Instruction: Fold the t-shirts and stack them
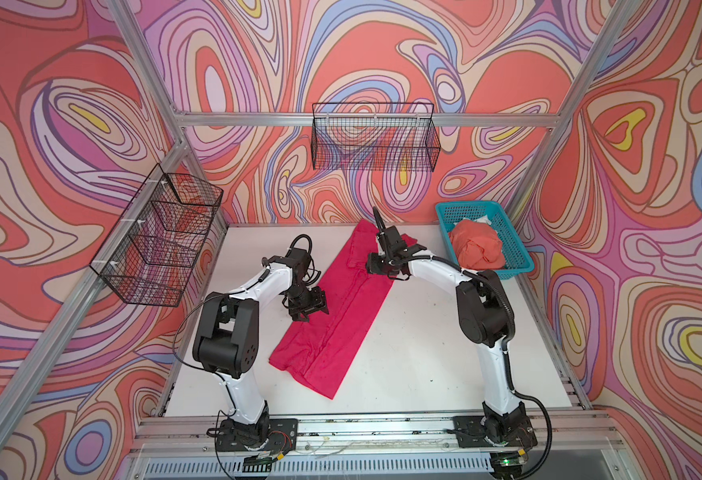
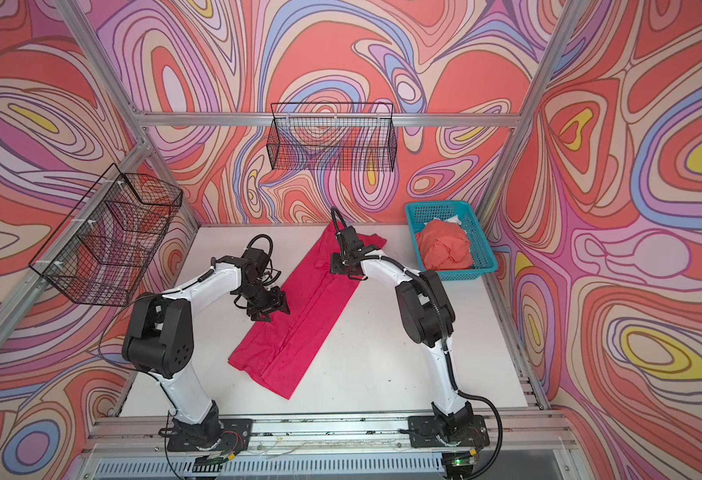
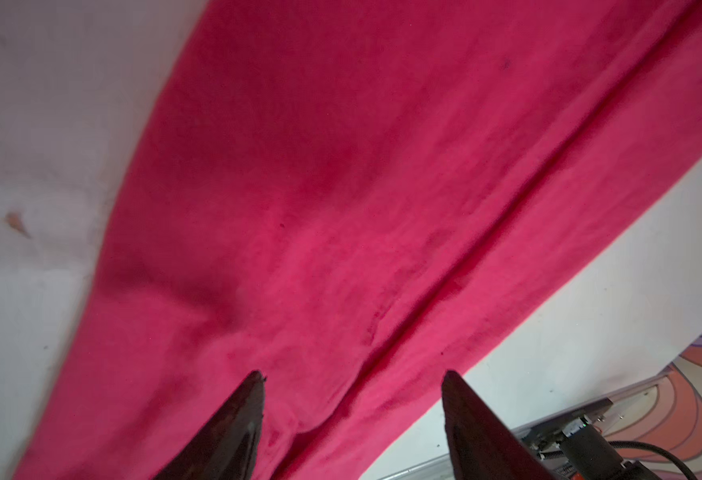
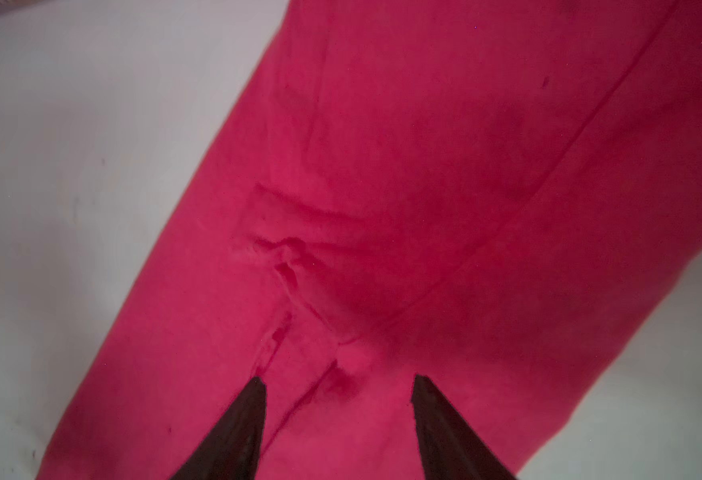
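Magenta-pink t-shirt point(image 1: 332, 324) lay on the white counter point(image 1: 415, 332) as a long strip with both sides folded in. It looked like light, limp cloth that would sag and slide apart unless pinched through every layer at the corners of one short end, while the coral-orange t-shirt point(image 1: 476, 249) sat crumpled in the teal basket point(image 1: 507, 270). Left end effector point(image 3: 353, 374) and right end effector point(image 4: 339, 378) both stood open and empty over the strip. The right arm hid part of the far end, so collar and sleeves could not be made out — but neither end effector touched the cloth.
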You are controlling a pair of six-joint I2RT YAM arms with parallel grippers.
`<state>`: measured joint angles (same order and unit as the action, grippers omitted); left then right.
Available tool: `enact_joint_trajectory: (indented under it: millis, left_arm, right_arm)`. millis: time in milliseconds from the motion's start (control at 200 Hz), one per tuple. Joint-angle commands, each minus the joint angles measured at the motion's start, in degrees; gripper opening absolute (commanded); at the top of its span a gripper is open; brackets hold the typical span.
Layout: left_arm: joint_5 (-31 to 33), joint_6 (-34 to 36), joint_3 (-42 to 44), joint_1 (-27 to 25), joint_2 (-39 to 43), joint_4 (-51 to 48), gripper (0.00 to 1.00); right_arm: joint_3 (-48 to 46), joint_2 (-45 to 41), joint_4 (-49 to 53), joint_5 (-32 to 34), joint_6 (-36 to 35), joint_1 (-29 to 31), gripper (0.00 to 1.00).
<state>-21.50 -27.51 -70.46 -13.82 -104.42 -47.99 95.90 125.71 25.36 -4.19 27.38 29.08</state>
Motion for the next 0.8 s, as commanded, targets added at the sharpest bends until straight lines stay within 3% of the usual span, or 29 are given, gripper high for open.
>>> enact_joint_trajectory:
  millis: [0, 150, 451, 796]
  left_arm:
    - [0.41, -0.83, 3.92, -0.15, -1.82, 2.28, 0.68]
    - [-0.58, -1.15, 9.93, -0.99, -0.1, 3.16, 0.67]
    - [-5.38, -4.27, 16.59, -7.81, 1.15, 4.84, 0.66]
    - [-8.51, -7.39, 10.42, -14.01, -3.01, 5.94, 0.67]
  right_arm:
    - [-3.02, -0.48, -4.66, -1.34, 3.12, -0.7, 0.6]
    - [-0.9, 2.94, -2.92, -0.72, 0.39, -0.73, 0.6]
    - [8.8, 9.9, 2.98, -2.04, -5.29, -0.74, 0.6]
    - [20.52, 17.57, 7.79, -2.45, -8.98, -0.77, 0.6]
